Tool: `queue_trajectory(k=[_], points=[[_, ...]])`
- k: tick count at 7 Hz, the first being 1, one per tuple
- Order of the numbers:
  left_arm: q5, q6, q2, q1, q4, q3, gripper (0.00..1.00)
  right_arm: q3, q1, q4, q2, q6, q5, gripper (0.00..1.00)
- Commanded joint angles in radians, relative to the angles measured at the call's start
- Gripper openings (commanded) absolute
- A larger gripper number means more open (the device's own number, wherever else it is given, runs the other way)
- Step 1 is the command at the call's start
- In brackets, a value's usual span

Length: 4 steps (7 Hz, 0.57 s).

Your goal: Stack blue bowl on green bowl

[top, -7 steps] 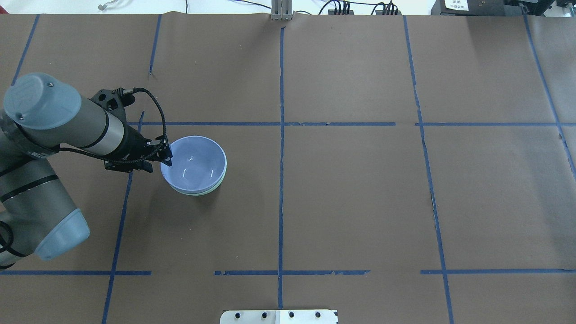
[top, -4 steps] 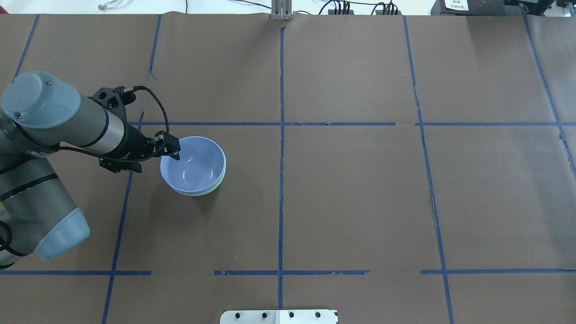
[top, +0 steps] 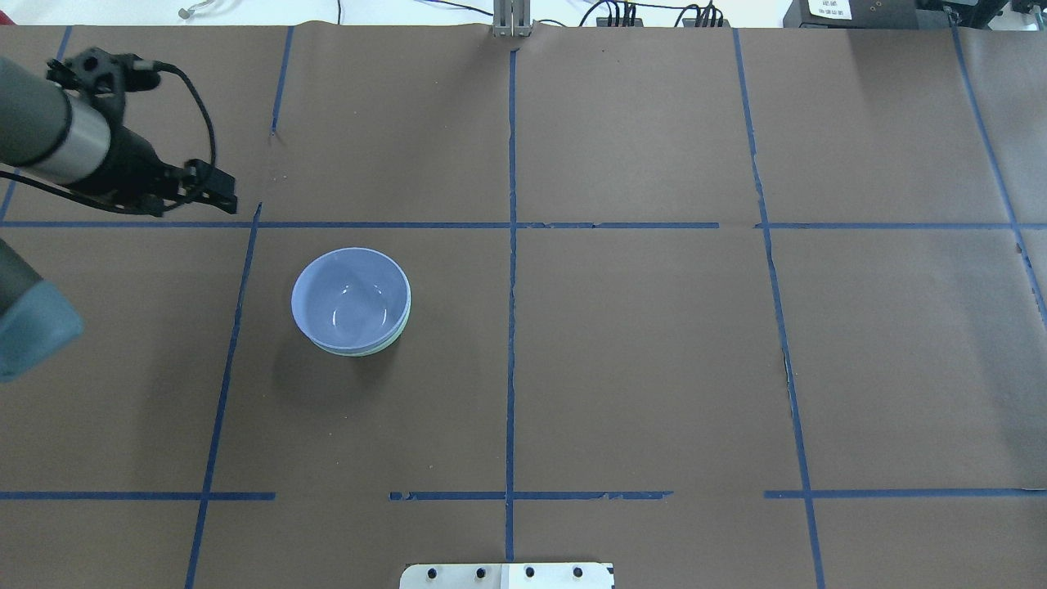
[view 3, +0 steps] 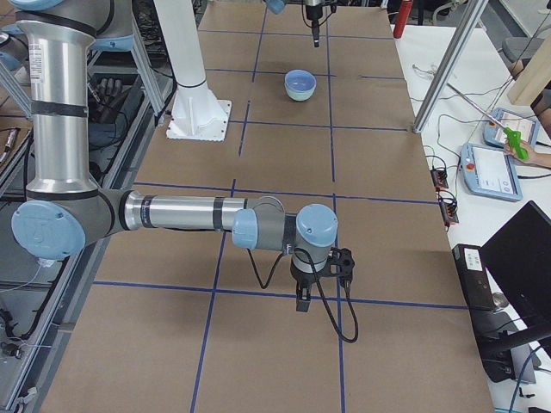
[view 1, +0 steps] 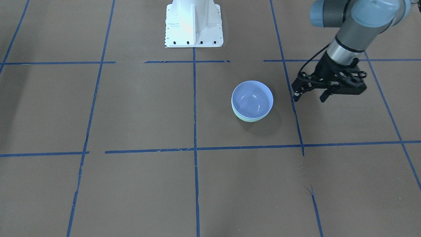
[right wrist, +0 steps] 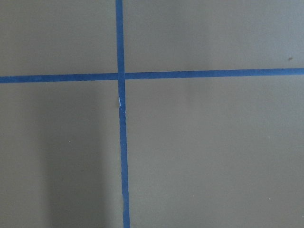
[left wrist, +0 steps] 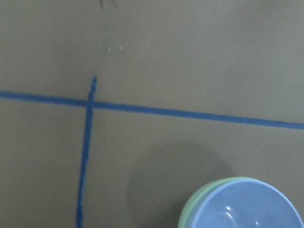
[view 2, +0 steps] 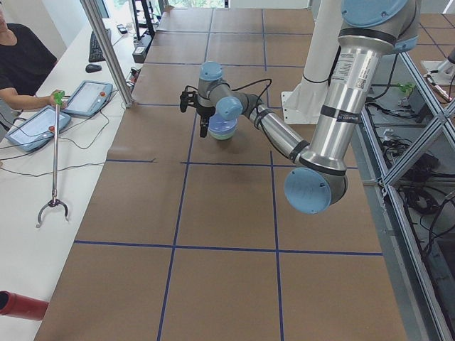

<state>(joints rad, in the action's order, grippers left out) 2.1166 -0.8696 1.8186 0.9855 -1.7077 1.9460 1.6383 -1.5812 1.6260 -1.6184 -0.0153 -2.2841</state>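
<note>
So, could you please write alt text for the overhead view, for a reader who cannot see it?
A blue bowl sits nested in a green bowl on a brown table with blue tape lines. The left gripper hangs apart from them at the upper left.

The round, glossy periwinkle-blue bowl [top: 350,294] is one plain pale tone, with small white glints inside. Under it the round, glossy mint-green bowl [view 1: 251,120] shows only as a thin pale crescent, also unpatterned. The matte brown paper-covered desk [top: 654,368] carries a grid of dark blue tape lines [top: 511,327], ragged in places. The black two-finger left hand [view 1: 309,96] sits on a silver-grey arm [view 1: 353,33] with dusty blue caps.
</note>
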Motion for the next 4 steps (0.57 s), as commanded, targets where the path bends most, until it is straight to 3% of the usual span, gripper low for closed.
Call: queue_trajectory(k=[1,2,4], points=[[0.147,0.351,-0.098,0.230,0.074,-0.007,1.00,0.000,0.001,0.000,0.000,0.000,0.000,1.00],[0.192,0.523,-0.152,0.314,0.072,-0.060,1.00,0.000,0.001,0.000,0.000,0.000,0.000,1.00],[0.192,0.869,-0.229,0.479,0.076,-0.209,1.00,0.000,0.001,0.000,0.000,0.000,0.000,1.00]])
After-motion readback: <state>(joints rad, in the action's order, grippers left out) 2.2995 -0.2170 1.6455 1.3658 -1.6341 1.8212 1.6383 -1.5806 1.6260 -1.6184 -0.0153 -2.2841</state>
